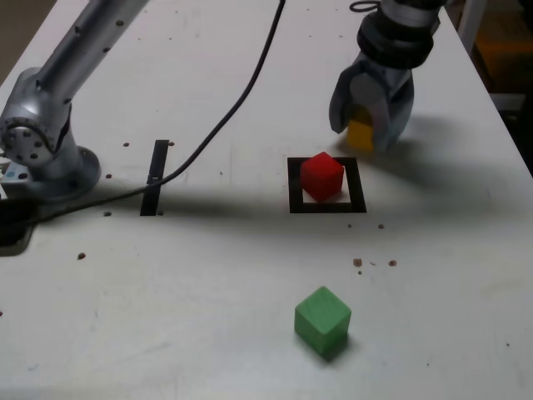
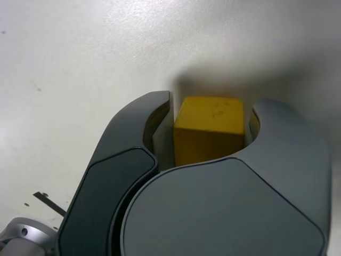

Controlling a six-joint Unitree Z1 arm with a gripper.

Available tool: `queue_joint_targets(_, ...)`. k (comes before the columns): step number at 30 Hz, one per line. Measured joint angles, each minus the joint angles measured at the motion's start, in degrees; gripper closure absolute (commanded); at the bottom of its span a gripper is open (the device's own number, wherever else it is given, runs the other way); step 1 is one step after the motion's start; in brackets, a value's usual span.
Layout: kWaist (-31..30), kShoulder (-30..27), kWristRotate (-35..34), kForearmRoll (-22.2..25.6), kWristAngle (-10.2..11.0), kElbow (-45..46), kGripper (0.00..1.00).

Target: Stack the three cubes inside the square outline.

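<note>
The yellow cube [image 1: 359, 133] [image 2: 209, 128] rests on the white table just behind and to the right of the square outline [image 1: 327, 207] in the exterior view. My gripper [image 1: 364, 137] [image 2: 210, 104] reaches down over it, with the jaws either side of the cube, not yet touching it. The red cube [image 1: 321, 176] sits inside the outline, turned slightly. The green cube [image 1: 322, 319] lies alone near the front edge, well clear of the gripper.
The arm's base [image 1: 42, 142] stands at the exterior view's left, with a straight black tape strip [image 1: 155, 177] beside it. A black cable [image 1: 241, 92] runs across the table from the base toward the back. Small dark crumbs dot the white table [image 1: 208, 292].
</note>
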Motion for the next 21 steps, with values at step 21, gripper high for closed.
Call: queue_joint_targets(21,-8.16,-21.50,-14.56,6.52,2.99,10.42,0.84)
